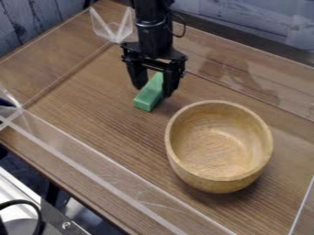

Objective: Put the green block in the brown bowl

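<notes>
The green block (150, 95) lies flat on the wooden table, left of and a little behind the brown bowl (218, 144). My gripper (153, 81) points straight down over the block's far end. Its black fingers stand open, one on each side of the block, low near the table. Whether the fingers touch the block I cannot tell. The bowl is upright and holds nothing.
Clear plastic walls (73, 156) fence the wooden table (86, 101) along the front and left. A crumpled clear sheet (110, 27) lies behind the arm. The table's front edge drops off at the lower left.
</notes>
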`<action>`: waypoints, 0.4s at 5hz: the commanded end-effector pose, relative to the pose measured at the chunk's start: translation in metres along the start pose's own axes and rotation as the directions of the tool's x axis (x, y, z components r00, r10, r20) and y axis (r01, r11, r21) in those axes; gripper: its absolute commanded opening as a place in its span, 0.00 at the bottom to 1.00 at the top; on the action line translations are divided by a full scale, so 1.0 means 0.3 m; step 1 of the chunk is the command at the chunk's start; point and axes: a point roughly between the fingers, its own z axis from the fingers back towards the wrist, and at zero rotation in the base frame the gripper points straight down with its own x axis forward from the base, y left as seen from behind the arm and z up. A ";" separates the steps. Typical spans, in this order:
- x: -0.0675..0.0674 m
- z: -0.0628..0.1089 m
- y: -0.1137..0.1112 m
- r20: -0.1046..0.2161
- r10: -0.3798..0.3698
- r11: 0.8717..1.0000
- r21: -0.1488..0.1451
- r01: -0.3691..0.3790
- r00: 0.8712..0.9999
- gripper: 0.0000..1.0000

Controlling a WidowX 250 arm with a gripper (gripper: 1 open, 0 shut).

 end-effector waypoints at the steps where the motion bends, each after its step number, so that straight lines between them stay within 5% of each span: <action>1: 0.030 0.084 -0.005 0.088 -0.008 1.000 0.014 0.007 0.996 1.00; 2: 0.037 0.052 0.006 0.067 0.004 1.000 0.023 -0.006 0.998 1.00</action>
